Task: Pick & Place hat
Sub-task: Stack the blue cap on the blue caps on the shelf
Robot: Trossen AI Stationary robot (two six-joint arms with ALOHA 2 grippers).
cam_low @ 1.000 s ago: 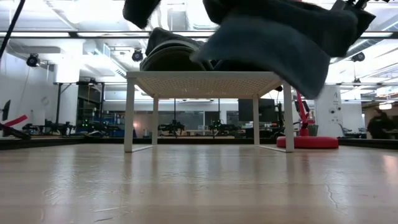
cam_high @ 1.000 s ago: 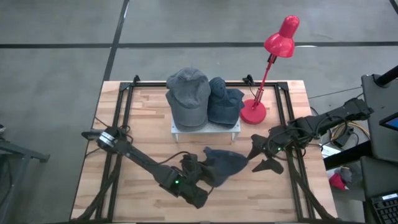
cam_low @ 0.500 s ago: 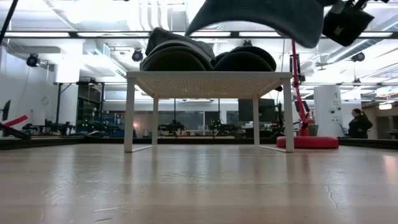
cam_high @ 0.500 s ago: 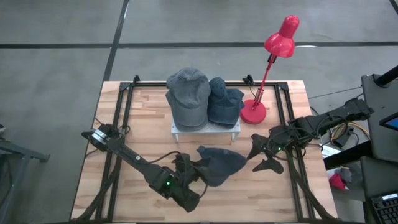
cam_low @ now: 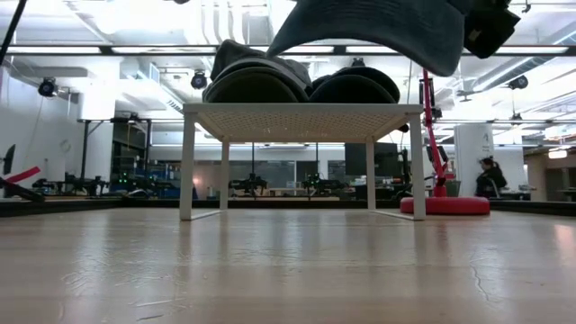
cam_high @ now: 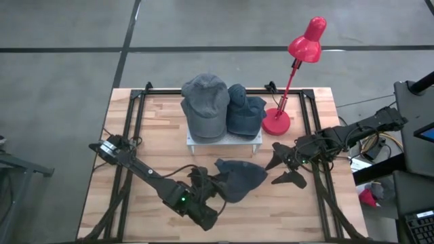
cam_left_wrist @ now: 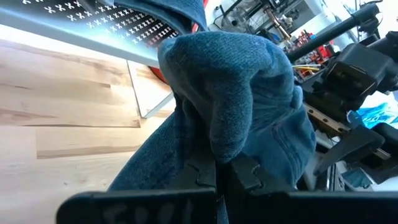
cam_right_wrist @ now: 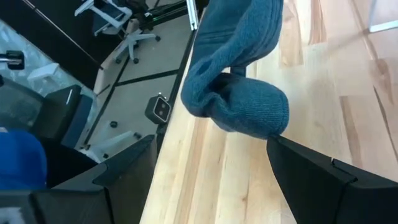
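Observation:
A blue denim hat (cam_high: 243,177) hangs above the middle of the wooden table, near its front. It also shows in the low view (cam_low: 378,27), in the left wrist view (cam_left_wrist: 239,93) and in the right wrist view (cam_right_wrist: 239,102). My left gripper (cam_high: 217,191) is shut on the hat's left side. My right gripper (cam_high: 277,169) is open and empty just right of the hat, its fingers pointing at it. A grey cap (cam_high: 204,105) and a dark blue cap (cam_high: 244,112) rest on a small white rack (cam_high: 224,141). My left gripper pinches a bunched fold of the hat's cloth (cam_left_wrist: 214,146) between its two fingers (cam_left_wrist: 245,174); several layers are gathered there. The fingers come roughly level from the table's left. The hat is lifted clear of the table and sags beyond the fingers toward the right.
A red desk lamp (cam_high: 298,61) stands right of the rack, its base (cam_high: 276,122) on the table. Black frame rails (cam_high: 129,129) run along the table's sides. Bare wood (cam_low: 288,270) lies under the hat and in front of the rack. A person (cam_low: 490,175) is in the room behind.
My left gripper has gone up and a little toward the table's left with the hat. The hat has risen and now hangs higher than the rack's top in the low view.

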